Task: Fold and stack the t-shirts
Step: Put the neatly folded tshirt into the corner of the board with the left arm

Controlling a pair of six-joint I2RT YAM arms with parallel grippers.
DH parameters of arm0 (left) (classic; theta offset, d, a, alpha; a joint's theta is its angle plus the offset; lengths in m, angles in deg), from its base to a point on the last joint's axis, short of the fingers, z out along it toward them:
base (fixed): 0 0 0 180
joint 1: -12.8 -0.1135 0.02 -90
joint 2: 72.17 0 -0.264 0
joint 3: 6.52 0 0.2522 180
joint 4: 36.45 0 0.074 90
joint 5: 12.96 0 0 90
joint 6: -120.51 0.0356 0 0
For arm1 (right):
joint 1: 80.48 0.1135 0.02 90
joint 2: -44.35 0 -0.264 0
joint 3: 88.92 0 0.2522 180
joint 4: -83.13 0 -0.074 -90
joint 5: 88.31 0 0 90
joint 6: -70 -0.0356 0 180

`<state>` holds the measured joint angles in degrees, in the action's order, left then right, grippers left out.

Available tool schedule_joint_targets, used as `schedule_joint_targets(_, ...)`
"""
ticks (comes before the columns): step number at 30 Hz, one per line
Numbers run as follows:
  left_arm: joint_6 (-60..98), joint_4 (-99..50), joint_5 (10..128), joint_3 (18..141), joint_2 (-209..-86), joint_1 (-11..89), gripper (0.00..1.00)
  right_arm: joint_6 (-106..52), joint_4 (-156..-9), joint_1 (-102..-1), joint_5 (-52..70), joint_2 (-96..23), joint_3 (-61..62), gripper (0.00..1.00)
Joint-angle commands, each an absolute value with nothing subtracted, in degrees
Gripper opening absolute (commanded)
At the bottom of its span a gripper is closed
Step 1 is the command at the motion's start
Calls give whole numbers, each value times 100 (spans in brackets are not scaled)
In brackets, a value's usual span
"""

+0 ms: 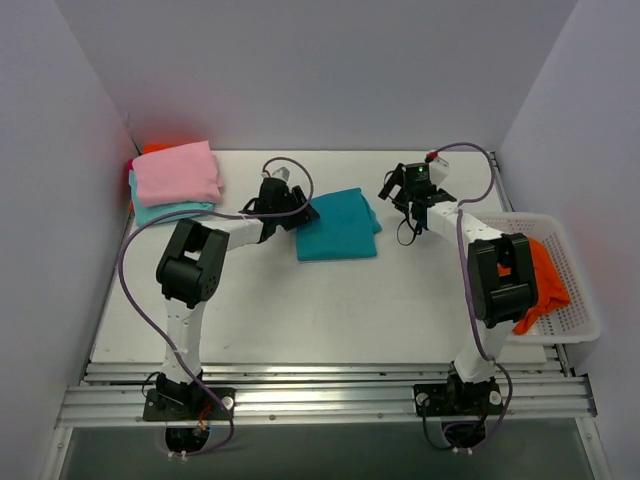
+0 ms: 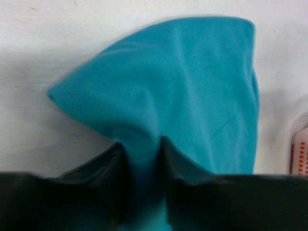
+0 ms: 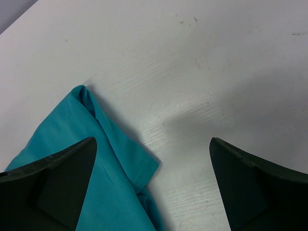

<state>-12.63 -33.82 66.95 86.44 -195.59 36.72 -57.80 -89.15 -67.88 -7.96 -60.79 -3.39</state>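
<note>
A folded deep teal t-shirt [image 1: 338, 226] lies at the table's middle back. My left gripper [image 1: 302, 213] is shut on its left edge; in the left wrist view the cloth [image 2: 183, 96] is pinched between my fingers [image 2: 110, 168] and lifted there. My right gripper [image 1: 393, 187] is open and empty above the table, just right of the shirt, whose sleeve corner shows in the right wrist view [image 3: 115, 159]. A folded pink t-shirt [image 1: 177, 172] lies on a pale aqua one [image 1: 160, 211] at the back left. A bright orange t-shirt [image 1: 543, 280] hangs in the basket.
A white mesh basket [image 1: 575, 290] stands at the right edge of the table. A bit of orange cloth [image 1: 155, 148] shows behind the pink stack. Grey walls close in the left, back and right. A metal rail [image 1: 320, 385] runs along the front edge.
</note>
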Motion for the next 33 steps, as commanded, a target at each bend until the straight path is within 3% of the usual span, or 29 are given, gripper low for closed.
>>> schedule_joint_targets(1,-1194,-2622,6948,9099,-19899,3837,32,-5718,-9031,-6923,-833,-5953,-353,100)
schedule_joint_targets(2,-1203,-2499,6992,9222,-19961,3889,10,-5727,-9040,-6984,-798,-5936,-387,100)
schedule_joint_targets(3,-1195,-2376,7027,9423,-20118,3916,3,-5735,-9066,-7011,-771,-5918,-397,100)
schedule_joint_targets(8,-993,-2287,7080,9767,-20278,3943,2,-5762,-9181,-7160,-552,-5865,-511,100)
schedule_joint_targets(16,-290,-838,7265,10944,-19786,3486,2,-5841,-9348,-7310,-226,-5672,-695,100)
schedule_joint_targets(33,642,1720,7792,14167,-20128,2607,2,-5911,-9585,-7547,345,-5654,-818,100)
